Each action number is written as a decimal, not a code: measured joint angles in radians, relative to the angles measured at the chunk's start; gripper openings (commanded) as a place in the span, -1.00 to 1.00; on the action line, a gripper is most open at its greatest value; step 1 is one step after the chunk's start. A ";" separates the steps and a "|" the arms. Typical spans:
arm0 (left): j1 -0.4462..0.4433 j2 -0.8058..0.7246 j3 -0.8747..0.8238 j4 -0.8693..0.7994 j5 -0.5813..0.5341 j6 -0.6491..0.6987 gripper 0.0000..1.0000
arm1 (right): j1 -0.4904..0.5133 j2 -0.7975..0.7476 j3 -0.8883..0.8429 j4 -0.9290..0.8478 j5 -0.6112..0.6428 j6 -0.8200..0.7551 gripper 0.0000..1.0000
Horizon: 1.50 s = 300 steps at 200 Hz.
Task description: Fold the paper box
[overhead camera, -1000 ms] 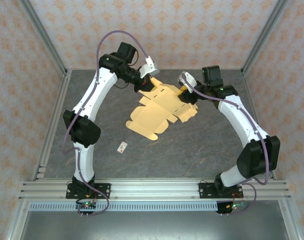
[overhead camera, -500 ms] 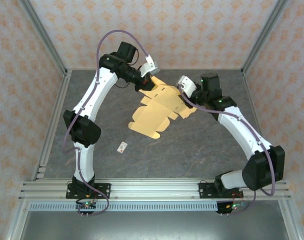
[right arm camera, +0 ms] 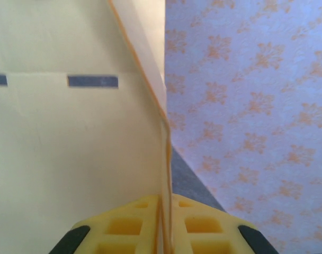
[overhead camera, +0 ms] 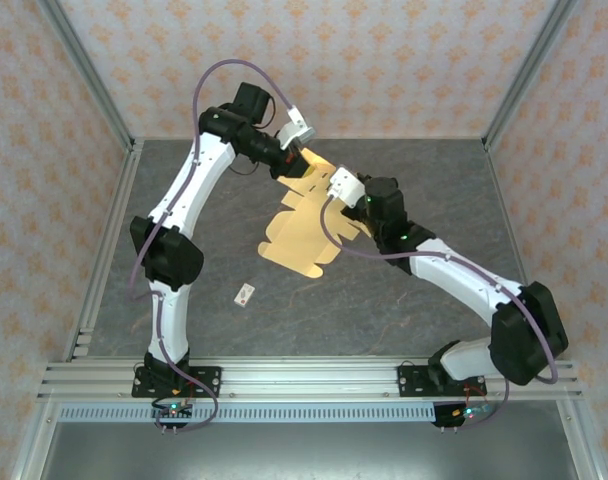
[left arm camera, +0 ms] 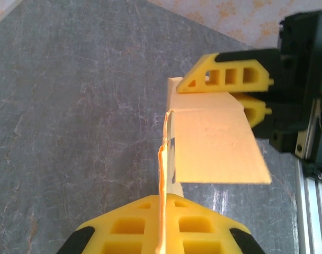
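Moved: your right claw (right arm camera: 162, 203) has swung left and nearer across the counter (overhead camera: 424, 300) since the earlier frame. It has carried the right-hand part of the paper box (overhead camera: 299, 235) with it, so from above the sheet now looks narrower than it did. Your left claw (left arm camera: 163, 203) has kept its place at the sheet's far edge.
Right claw: pressed together on a thin edge of the card. A raised panel runs up from the fingers, and a slotted panel lies to its left.
Left claw: pressed together on the sheet's far edge, with the card standing on edge between the fingers. Beyond them, this wrist view shows the right claw pinching the same tan panel.
Paper box: at the far middle of the counter, between the two claws. Its far and right parts are lifted, while its near-left flaps lie flat on the stone surface.
Done: as far as you can judge, only one fold is under way, with the right part being brought over along a crease.
Left: almost all of it. No walls stand, no flap is tucked into a slot, and no box shape has formed yet.
Nearby: a small white tag (overhead camera: 246, 293) lies on the counter, near and left of the sheet and apart from it.
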 measured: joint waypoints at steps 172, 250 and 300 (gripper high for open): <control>0.013 0.031 0.002 0.018 0.004 -0.027 -1.00 | -0.136 -0.021 -0.001 -0.133 -0.204 0.131 -0.78; 0.019 0.031 0.005 0.016 0.004 -0.021 -0.66 | -0.142 -0.021 0.039 -0.206 -0.246 0.150 -1.00; 0.027 0.031 0.005 0.055 -0.012 -0.091 0.02 | -0.143 -0.024 0.066 -0.305 -0.249 0.194 -1.00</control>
